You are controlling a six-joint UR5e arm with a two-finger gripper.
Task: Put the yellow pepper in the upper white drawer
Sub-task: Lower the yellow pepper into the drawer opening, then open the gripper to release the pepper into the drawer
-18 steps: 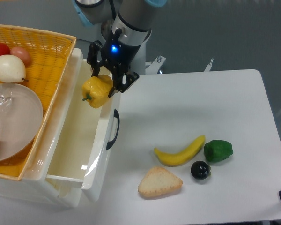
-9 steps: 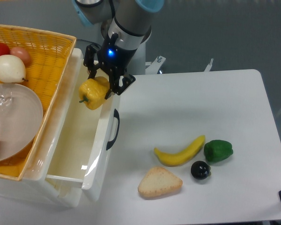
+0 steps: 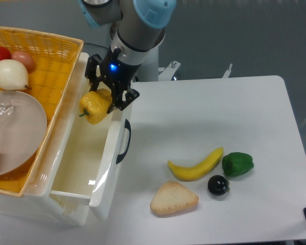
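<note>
The yellow pepper (image 3: 94, 107) hangs in my gripper (image 3: 103, 97), stem pointing left, held over the far end of the upper white drawer (image 3: 86, 153). The gripper is shut on the pepper, its black fingers on either side of it. The drawer is pulled open, its cream interior bare and its black curved handle (image 3: 124, 141) facing right. The pepper is above the drawer's inside, a little left of its right wall.
A yellow woven basket (image 3: 46, 56) on the left holds a white onion (image 3: 9, 74), red produce and a pinkish plate (image 3: 13, 130). On the white table (image 3: 219, 107) lie a banana (image 3: 196, 165), a green pepper (image 3: 237, 164), a dark round fruit (image 3: 218, 185) and a bread piece (image 3: 174, 199).
The gripper has carried the yellow pepper left and slightly down, from above the drawer's right wall to over the drawer's inside.
</note>
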